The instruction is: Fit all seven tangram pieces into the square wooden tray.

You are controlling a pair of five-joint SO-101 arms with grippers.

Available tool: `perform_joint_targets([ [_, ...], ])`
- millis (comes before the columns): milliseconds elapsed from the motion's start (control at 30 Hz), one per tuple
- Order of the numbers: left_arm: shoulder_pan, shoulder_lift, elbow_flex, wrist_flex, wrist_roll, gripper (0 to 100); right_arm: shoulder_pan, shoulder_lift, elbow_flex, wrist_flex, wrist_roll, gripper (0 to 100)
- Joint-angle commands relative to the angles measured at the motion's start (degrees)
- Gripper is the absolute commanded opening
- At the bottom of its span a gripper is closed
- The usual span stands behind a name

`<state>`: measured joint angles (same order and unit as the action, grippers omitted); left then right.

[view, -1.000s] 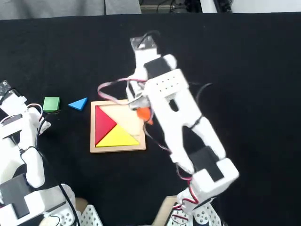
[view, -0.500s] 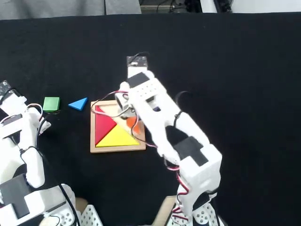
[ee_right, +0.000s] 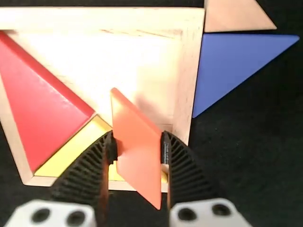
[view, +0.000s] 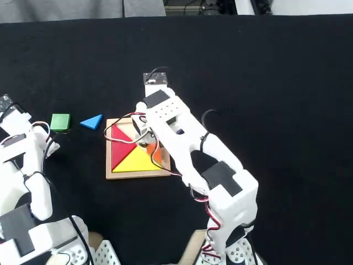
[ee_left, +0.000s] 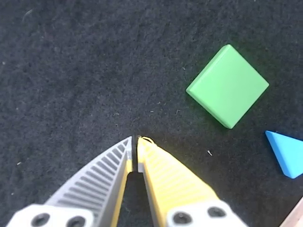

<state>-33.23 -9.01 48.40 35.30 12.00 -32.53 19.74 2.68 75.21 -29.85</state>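
Currently the right gripper [ee_right: 137, 150] is clamped on the orange parallelogram piece [ee_right: 135, 142], tilted over the square wooden tray [ee_right: 188, 71]; contact with the tray floor cannot be confirmed; a large red triangle [ee_right: 38, 109] and a yellow triangle [ee_right: 64, 158] lie inside; a dark-blue triangle [ee_right: 227, 61] lies just outside the rim; the left gripper [ee_left: 135, 139], fingers together, sits near the green square block [ee_left: 228, 86] and the small light-blue triangle [ee_left: 286, 153].

I see black cloth [view: 287, 83] covering the whole table, lint-specked up close [ee_left: 71, 71]. Grey fabric [view: 83, 8] hangs along the far edge at one end. Beside it sits dark gear with cables [view: 204, 6], then a white surface [view: 314, 5]. A tan strip [view: 190, 248] at the near edge is possibly bare tabletop.
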Motion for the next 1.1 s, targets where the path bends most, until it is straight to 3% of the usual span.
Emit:
perform_joint_targets([
  [0, 0.66, -1.58, -1.27, -0.97, 0.09, 3, -0.79, -0.66, 0.13, -0.35, 1.93, 8.0],
  [133, 0.66, -1.58, -1.27, -0.97, 0.09, 3, -1.41, -0.66, 2.33, -0.44, 1.85, 18.7],
  [467, 0.66, -1.58, -1.27, -0.97, 0.09, 3, -2.11, -3.56, 1.54, -0.26, 2.64, 17.7],
  [567, 0.57, -1.58, -1.19, -0.97, 0.09, 3, 0.18, -6.64, 2.15, 0.35, 6.15, 17.5],
  [633, 0.57, -1.58, -1.19, -0.97, 0.09, 3, 2.55, -8.57, 1.71, 1.05, 9.85, 13.8],
  [733, 0.57, -1.58, -1.19, -0.97, 0.09, 3, 5.1, -11.21, 0.75, -1.76, 17.49, 0.3],
  [833, 0.66, -1.58, -1.1, -0.97, 0.09, 3, 5.19, -10.68, 1.71, -5.27, 22.33, 2.7],
  [1067, 0.66, -1.58, -1.01, -0.97, 0.09, 3, 6.68, 0.75, 0.66, -8.88, 22.42, 1.1],
])
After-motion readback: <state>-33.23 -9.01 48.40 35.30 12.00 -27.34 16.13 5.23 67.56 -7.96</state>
